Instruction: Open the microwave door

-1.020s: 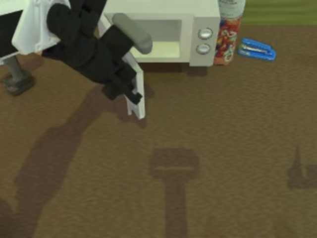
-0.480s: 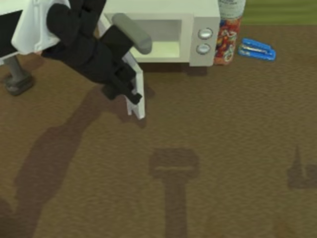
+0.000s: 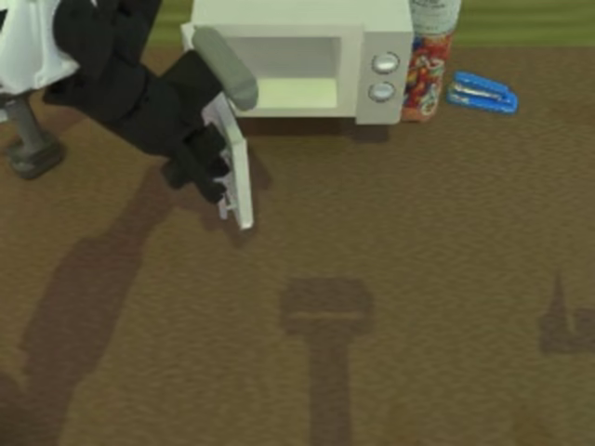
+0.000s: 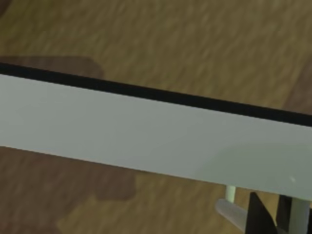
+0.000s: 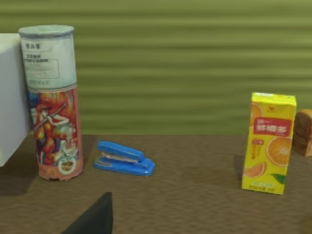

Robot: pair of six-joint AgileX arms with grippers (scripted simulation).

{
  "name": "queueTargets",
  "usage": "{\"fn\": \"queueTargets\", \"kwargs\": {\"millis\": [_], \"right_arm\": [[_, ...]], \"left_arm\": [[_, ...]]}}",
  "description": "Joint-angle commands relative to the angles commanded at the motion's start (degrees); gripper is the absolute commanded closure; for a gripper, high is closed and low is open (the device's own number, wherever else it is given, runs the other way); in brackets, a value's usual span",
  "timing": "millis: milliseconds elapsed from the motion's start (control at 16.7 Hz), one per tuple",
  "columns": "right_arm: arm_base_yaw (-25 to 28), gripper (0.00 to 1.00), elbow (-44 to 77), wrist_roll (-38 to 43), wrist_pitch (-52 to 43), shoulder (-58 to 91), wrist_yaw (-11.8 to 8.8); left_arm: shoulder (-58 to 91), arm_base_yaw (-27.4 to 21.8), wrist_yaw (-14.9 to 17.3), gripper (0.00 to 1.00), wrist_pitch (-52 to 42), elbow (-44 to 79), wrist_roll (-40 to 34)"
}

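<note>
Legibly, popcorn can (image 5: 51,102) reads "POPCORN"; microwave door (image 3: 237,172) stands open.

Cream microwave (image 3: 307,19) with grey knobs (image 3: 384,63); blue stapler (image 5: 124,158); yellow-orange juice carton (image 5: 268,142); red-patterned can (image 5: 52,102); mottled brown counter (image 3: 418,279); black pincer (image 3: 200,177).

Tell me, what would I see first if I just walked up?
Probably the boxy cream-white microwave at the table's far edge, its pale cavity showing. Its flat cream-white door is swung out toward the left, with the black left gripper at its free edge. A tall colourful canister stands just right of the microwave.
</note>
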Motion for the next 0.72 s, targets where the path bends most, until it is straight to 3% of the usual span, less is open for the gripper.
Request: {"fn": "queueTargets", "kwargs": {"millis": [720], "right_arm": [[0.00, 0.00, 0.00, 0.00, 0.00, 0.00, 0.00]], "left_arm": [[-0.04, 0.33, 0.36, 1.00, -0.28, -0.06, 0.79]]}}
